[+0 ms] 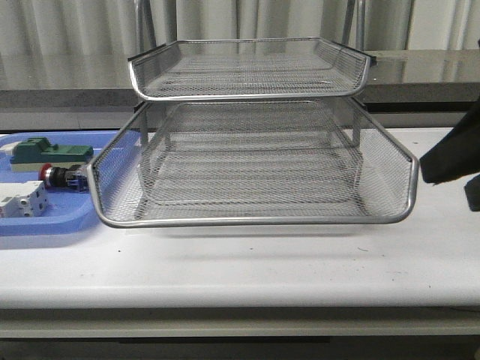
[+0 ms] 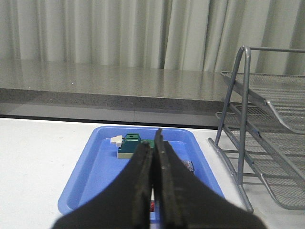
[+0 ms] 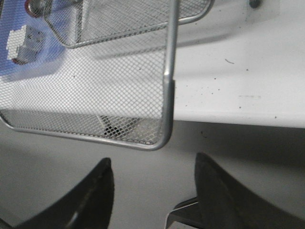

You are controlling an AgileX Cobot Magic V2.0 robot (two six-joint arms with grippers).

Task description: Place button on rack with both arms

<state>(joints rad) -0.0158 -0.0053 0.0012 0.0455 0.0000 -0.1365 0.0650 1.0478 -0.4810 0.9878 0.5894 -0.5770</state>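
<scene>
The button (image 1: 60, 176), with a red head and a blue rear, lies on its side in the blue tray (image 1: 45, 225) left of the rack (image 1: 255, 221). The rack is a silver mesh letter tray whose middle tier is slid forward. My left gripper (image 2: 153, 139) is shut and empty, held above the blue tray. Its fingers hide most of the button, and only the button's blue end (image 2: 189, 165) and a bit of red show. My right gripper (image 3: 152, 164) is open and empty, just right of the front corner of the rack's slid-out tier (image 3: 164, 119). The right arm (image 1: 448, 156) shows at the right edge of the front view.
A green-and-beige block (image 1: 49, 152) and a white block (image 1: 24, 202) also lie in the blue tray. The green block shows in the left wrist view (image 2: 131, 144). The table's front edge (image 3: 238, 121) runs close to the right gripper. A grey ledge and curtains stand behind.
</scene>
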